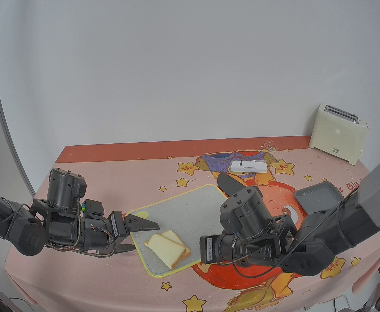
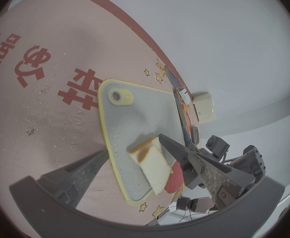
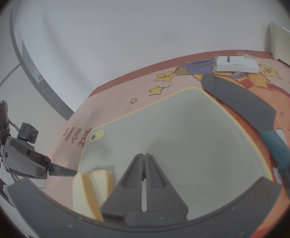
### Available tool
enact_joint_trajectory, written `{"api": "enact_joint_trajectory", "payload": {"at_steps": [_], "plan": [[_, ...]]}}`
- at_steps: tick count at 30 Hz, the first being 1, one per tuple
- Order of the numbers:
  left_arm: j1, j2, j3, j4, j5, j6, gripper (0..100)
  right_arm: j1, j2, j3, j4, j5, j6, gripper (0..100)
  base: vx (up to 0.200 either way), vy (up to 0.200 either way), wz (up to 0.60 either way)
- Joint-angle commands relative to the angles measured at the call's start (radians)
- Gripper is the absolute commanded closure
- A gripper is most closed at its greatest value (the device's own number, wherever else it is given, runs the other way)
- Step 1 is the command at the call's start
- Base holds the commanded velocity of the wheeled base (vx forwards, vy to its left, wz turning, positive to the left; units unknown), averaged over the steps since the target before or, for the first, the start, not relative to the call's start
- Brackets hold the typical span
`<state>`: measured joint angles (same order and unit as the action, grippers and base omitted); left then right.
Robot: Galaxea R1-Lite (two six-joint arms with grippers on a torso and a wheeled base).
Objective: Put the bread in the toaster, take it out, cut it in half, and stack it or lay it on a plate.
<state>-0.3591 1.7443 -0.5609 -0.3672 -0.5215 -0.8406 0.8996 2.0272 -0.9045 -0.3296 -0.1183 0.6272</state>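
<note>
Resting on one cutting board (image 1: 190, 213) are two overlapping bread halves (image 1: 168, 248).

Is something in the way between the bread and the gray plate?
Yes. The right arm is between the bread and the gray plate, and the right gripper is shut beside the bread. A knife also lies along that side of the cutting board.

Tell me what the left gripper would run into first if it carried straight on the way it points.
The bread, probably. The left gripper is open and points across the cutting board at the two overlapping pieces just ahead of its fingertips; its height above the board is unclear.
</note>
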Motion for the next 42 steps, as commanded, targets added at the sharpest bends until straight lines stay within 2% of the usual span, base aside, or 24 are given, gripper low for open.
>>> {"api": "enact_joint_trajectory", "payload": {"at_steps": [1,17,25,32,39,42], "plan": [[0.000,0.006,0.002,0.007,-0.002,0.002,0,0.009,0.016,-0.017,0.001,0.000,0.000,100,0.000,0.000,0.00],[-0.001,-0.009,0.001,0.007,-0.006,-0.006,0,0.067,0.076,-0.085,0.000,-0.001,0.002,100,0.000,0.000,0.00],[0.000,-0.003,0.004,0.007,-0.006,-0.003,0,0.073,0.085,-0.133,0.001,-0.001,0.002,100,0.000,0.000,0.00],[-0.001,-0.003,0.004,0.007,-0.006,-0.003,0,0.122,0.131,-0.191,0.000,-0.003,0.005,100,0.000,0.000,0.00],[0.000,-0.003,0.006,0.007,-0.006,-0.003,0,0.113,0.151,-0.221,-0.002,-0.012,0.008,100,0.000,0.000,0.00],[0.000,-0.003,0.004,0.007,-0.006,-0.003,0,0.111,0.142,-0.217,0.000,-0.017,0.026,100,0.000,0.000,0.00]]}}
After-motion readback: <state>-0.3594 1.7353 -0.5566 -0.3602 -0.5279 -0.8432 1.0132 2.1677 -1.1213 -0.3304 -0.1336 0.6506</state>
